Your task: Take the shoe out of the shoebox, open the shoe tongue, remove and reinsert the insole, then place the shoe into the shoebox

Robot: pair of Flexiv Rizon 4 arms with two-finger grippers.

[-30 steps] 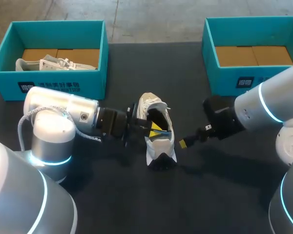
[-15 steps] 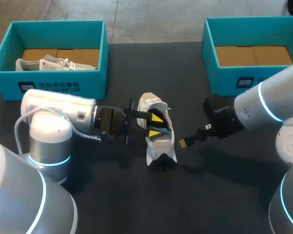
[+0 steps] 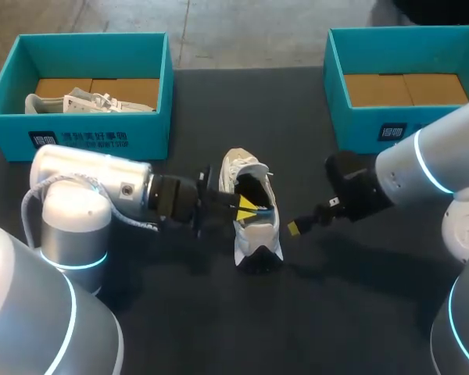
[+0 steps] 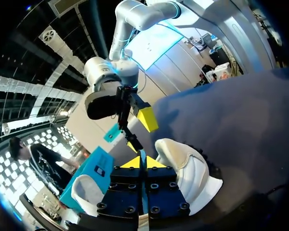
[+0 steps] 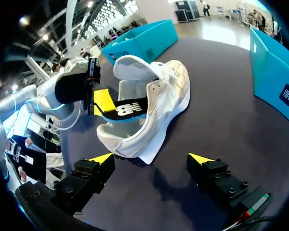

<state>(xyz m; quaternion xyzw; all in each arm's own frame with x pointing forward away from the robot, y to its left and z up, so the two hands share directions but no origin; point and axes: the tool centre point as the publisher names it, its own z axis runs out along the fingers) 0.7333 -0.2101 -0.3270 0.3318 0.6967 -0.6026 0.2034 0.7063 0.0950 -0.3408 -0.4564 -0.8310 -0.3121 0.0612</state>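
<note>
White shoe [image 3: 259, 234] is your landmark in the head view: it lies on the dark table [image 3: 180, 320], out of both boxes, mouth gaping. Your left gripper [image 3: 246, 206] comes in from the shoe's left and sits at that mouth, yellow tips pressed together on a sliver of blue insole [image 3: 262, 212]. Most of the insole is lost in the shadowed opening. Your right gripper [image 3: 295, 228] hangs just right of the shoe, clear of it. Only one yellow tip shows there, so you cannot judge its spread from above. Behind the shoe to the left stands a teal shoebox [image 3: 90, 129] holding a second shoe [image 3: 86, 101], partly hidden by the box wall. Behind it to the right is the other shoebox [image 3: 375, 129], showing bare cardboard.

From the left wrist, your own fingers are clamped tight, with a thin blue edge of the insole pinched between the tips. The shoe's white upper bulges beside and just past them, and its inside is hidden. The right gripper hangs beyond the shoe, one yellow tip plain and the other hard to see.

From the right wrist, your own fingers stand wide apart and hold nothing, with the shoe ahead of them upright on its sole. The insole slopes out of the shoe's mouth, its outer end gripped by the left gripper, its inner end buried in the shoe.
</note>
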